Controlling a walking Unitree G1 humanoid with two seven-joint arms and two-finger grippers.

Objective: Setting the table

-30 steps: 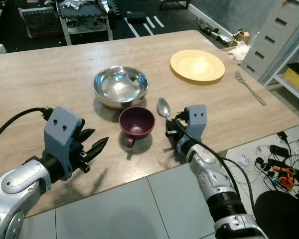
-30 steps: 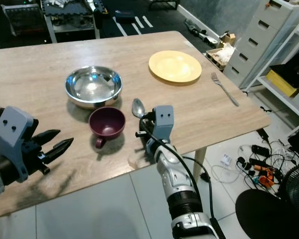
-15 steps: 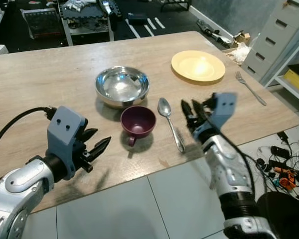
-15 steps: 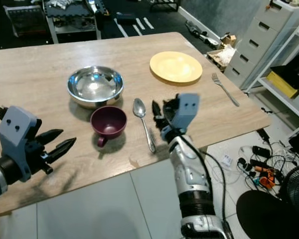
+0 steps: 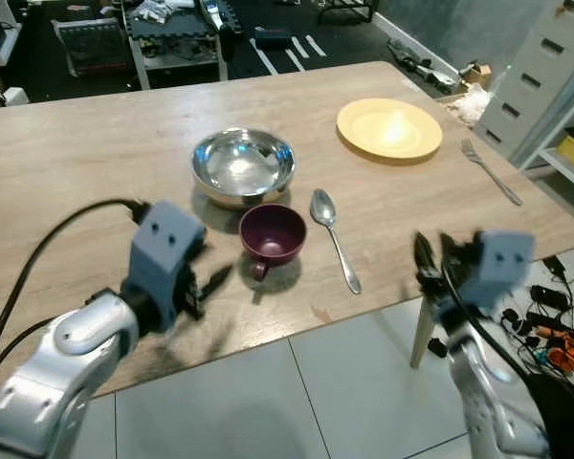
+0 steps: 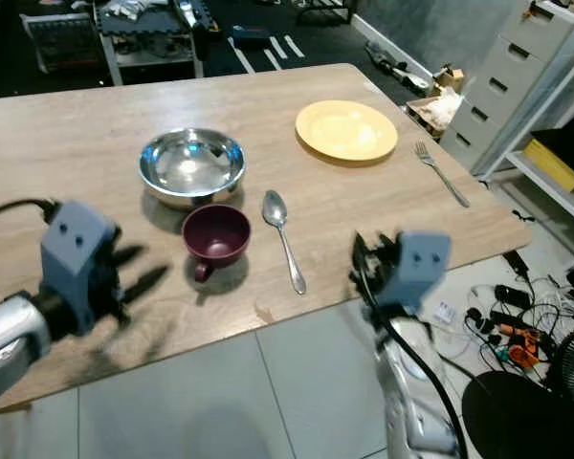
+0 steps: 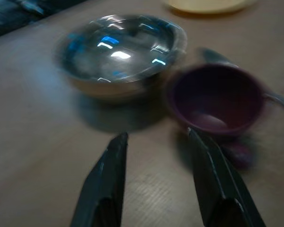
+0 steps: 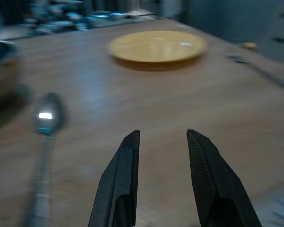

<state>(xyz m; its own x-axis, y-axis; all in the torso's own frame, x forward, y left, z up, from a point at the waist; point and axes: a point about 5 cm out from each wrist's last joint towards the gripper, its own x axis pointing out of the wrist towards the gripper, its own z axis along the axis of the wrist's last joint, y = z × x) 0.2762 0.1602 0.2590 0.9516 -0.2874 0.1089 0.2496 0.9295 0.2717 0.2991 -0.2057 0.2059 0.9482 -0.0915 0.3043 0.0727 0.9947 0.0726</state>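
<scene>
Light wooden table (image 5: 96, 163) with dishes and cutlery.
On it lie a steel bowl (image 5: 243, 166), maroon cup (image 5: 273, 232), spoon (image 5: 333, 234), yellow plate (image 5: 389, 128), and, near the right edge, a fork (image 5: 492, 172).

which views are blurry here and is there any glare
Left eye view: right gripper and left gripper motion-blurred, table sharp. Left wrist view: soft and dim, glare spots in the steel bowl. Right wrist view: spoon out of focus, sheen on the yellow plate.
</scene>
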